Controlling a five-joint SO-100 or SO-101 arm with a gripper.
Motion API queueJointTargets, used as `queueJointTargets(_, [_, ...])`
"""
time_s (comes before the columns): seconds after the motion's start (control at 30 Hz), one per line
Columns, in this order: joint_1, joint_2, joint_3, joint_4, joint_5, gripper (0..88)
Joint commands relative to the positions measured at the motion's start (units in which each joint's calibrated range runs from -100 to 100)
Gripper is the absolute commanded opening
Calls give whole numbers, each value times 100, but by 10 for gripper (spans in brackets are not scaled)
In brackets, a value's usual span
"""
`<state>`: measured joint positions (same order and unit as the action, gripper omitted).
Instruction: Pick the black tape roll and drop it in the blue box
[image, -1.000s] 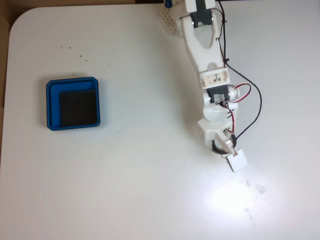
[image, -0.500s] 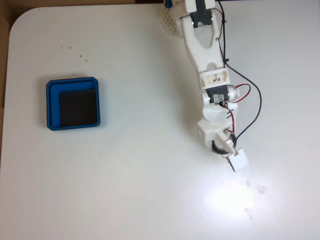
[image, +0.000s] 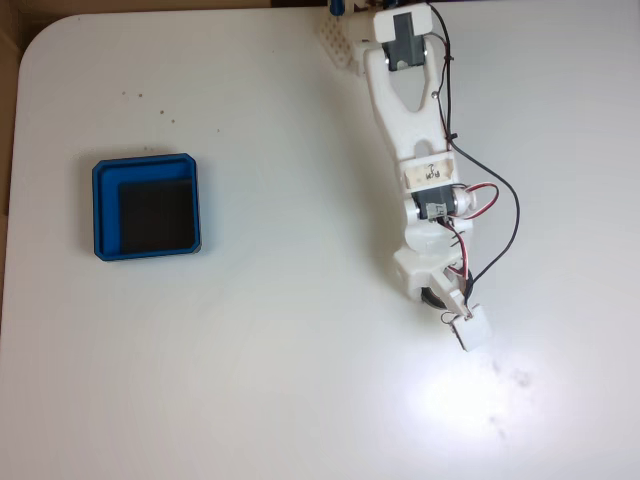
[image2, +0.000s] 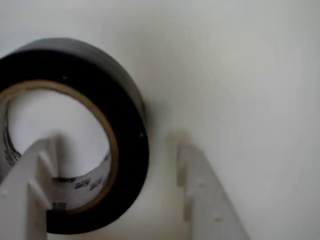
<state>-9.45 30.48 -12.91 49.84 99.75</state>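
The black tape roll (image2: 125, 125) lies flat on the white table, its tan inner rim and open centre plain in the wrist view. My gripper (image2: 117, 147) is open and straddles the roll's right wall: one finger (image2: 35, 185) stands inside the centre hole, the other finger (image2: 200, 190) outside, a small gap from the band. In the fixed view the gripper (image: 447, 300) is at the right of the table, and the tape roll (image: 431, 298) shows as a dark arc under the wrist. The blue box (image: 105, 207) sits far to the left, its black floor bare.
The white arm (image: 410, 110) reaches down from the table's top edge, with red and black wires (image: 500, 215) looping on its right. Glare brightens the table (image: 300, 380) below the gripper. The table's rounded corner is at the upper left.
The arm has leaned slightly forward and the gripper has shifted a little down over the tape roll. The blue box has not moved.
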Motion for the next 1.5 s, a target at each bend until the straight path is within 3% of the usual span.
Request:
queueJointTargets(0.0, [32, -47, -487, 33, 25, 217])
queueJointTargets(0.77, [32, 171, -496, 33, 25, 215])
queueJointTargets(1.13, [32, 171, -487, 33, 25, 16])
queueJointTargets(1.47, [41, 146, -461, 33, 25, 4])
